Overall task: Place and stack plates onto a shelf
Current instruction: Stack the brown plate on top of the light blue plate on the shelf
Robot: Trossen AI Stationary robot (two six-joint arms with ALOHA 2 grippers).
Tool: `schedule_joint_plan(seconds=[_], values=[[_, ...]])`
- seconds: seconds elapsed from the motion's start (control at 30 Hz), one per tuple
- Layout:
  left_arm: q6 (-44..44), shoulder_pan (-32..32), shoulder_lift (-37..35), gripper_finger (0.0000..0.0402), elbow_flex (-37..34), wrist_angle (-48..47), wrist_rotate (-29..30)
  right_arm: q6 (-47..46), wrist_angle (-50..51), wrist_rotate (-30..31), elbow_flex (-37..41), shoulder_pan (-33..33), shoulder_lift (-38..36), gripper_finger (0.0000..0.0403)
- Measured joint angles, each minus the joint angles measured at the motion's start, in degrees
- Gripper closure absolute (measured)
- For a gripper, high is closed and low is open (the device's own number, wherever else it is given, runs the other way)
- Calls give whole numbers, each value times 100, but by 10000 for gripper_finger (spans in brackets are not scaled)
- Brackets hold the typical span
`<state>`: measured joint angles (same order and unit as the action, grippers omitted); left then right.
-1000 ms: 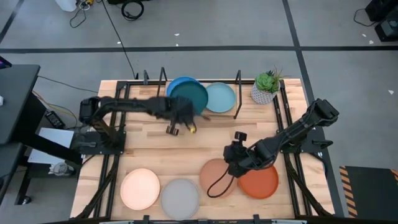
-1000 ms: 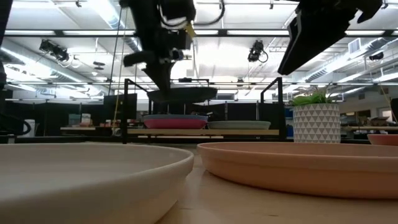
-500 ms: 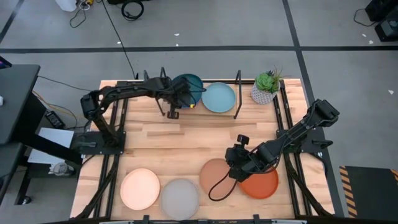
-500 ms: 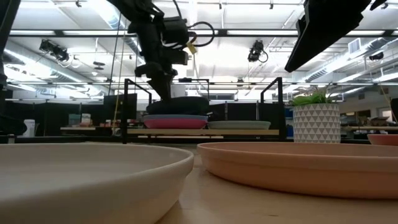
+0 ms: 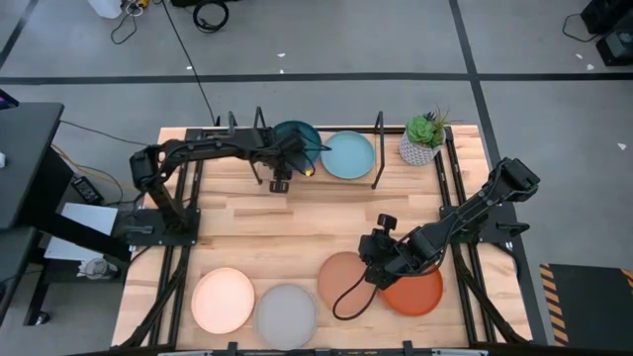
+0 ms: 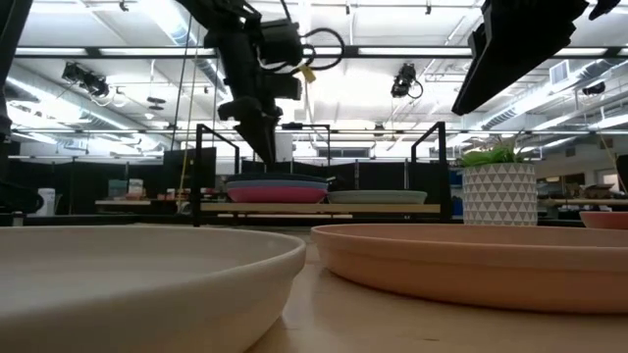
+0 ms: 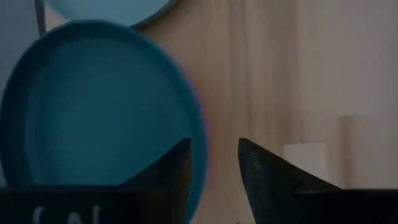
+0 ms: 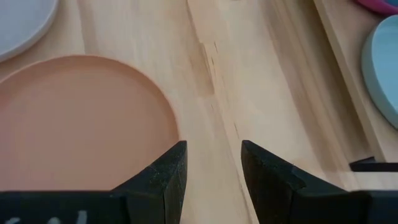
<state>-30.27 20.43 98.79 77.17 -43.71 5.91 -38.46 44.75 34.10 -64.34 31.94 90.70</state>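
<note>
The dark teal plate lies on top of a blue and a magenta plate, stacked on the shelf at the far edge. A light blue plate lies beside them on the shelf board. My left gripper stands open just above the stack's near rim. My right gripper hovers open over the right edge of the peach plate. The orange-red plate lies to its right.
A cream plate and a grey plate lie at the near edge. A potted green plant stands at the far right, next to the shelf's black upright. Bare wood lies across the table's middle.
My left gripper has carried the dark teal plate toward the far edge and down onto the blue and magenta stack on the shelf. It has let go, and the plate now rests level on the stack with the fingers just above its near rim.
</note>
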Motion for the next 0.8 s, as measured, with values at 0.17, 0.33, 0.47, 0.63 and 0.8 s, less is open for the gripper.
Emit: schedule_joint_plan(seconds=[0.17,0.33,0.47,0.63,0.8], values=[[409,-598,-29,259,0,-286,-25,313,0,99,0,-1,0,245],[1079,-1287,-29,260,0,-645,-116,804,-9,67,0,5,0,245],[1495,-1741,-29,260,0,-678,-140,1174,-150,-272,108,14,0,245],[1914,-2207,-29,260,0,-679,-137,1363,-712,-921,498,-294,4,245],[2097,-2725,-29,260,0,-695,-115,1646,-1108,-1541,849,-620,7,245]])
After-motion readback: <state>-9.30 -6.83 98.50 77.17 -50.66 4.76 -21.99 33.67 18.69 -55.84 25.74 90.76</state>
